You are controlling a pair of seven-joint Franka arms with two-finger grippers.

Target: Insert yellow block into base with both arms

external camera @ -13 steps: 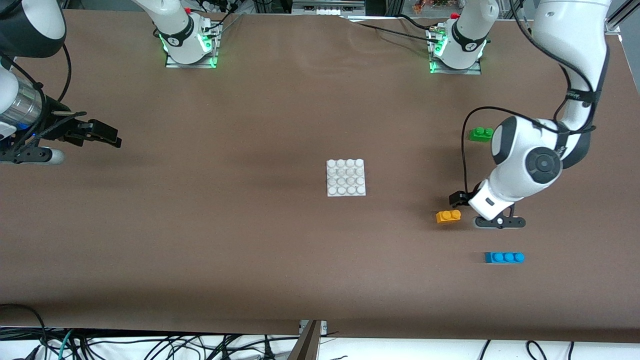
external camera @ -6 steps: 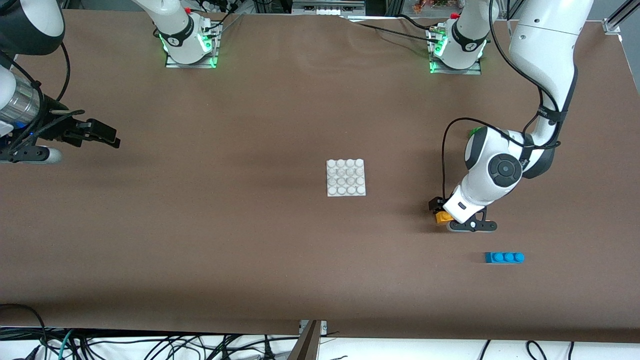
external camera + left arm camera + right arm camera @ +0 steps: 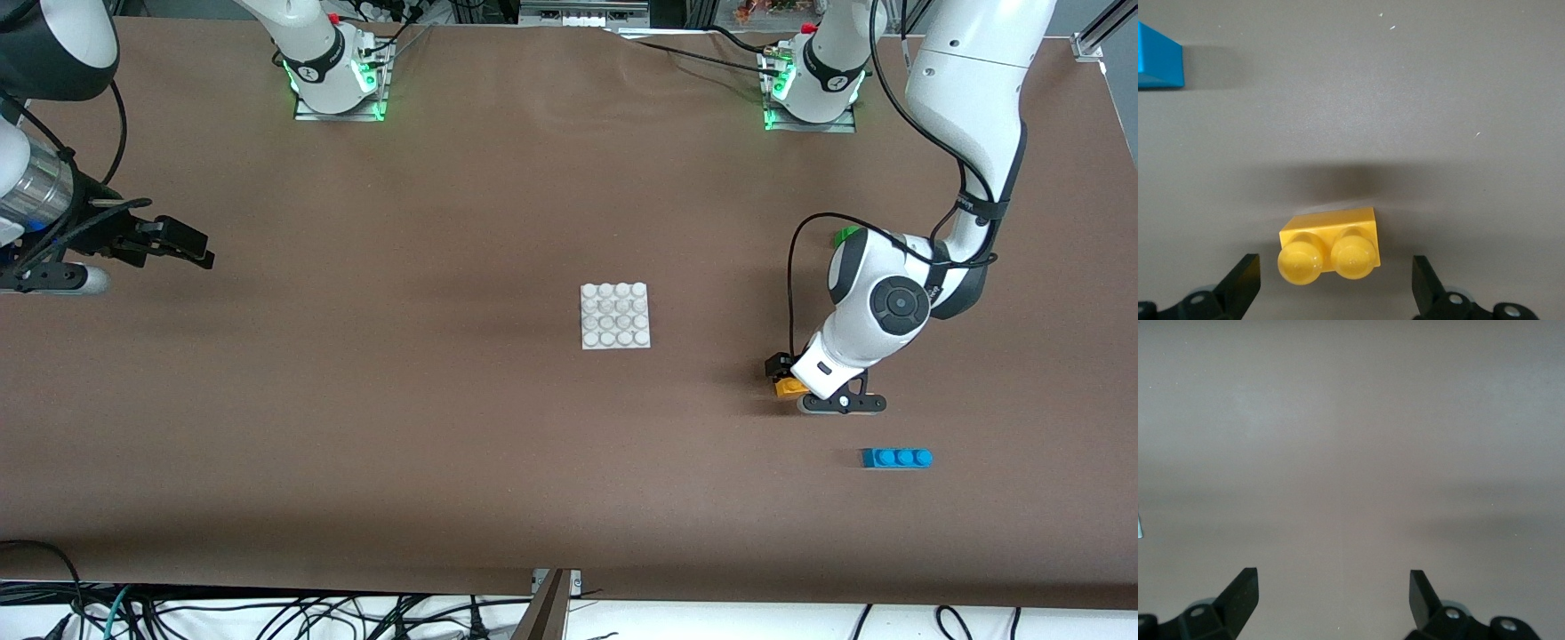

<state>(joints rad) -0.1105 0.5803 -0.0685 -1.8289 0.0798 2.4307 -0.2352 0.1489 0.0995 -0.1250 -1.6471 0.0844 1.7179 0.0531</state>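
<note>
Right hand (image 3: 182,244) waits spread over bare bench (image 3: 400,427) at its arm's end. Base (image 3: 615,316) sits mid-bench, ready. Left hand (image 3: 1331,287) is spread round the block (image 3: 1329,245), w/ fingers not touching, set to pinch.

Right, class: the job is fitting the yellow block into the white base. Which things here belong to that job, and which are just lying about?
Belong to the job:
- yellow block
- white base
- left pincer, open over the yellow block
- right pincer, open, waiting at the right arm's end of the table

Just lying about:
- blue brick
- green brick, mostly hidden by the left arm
</note>
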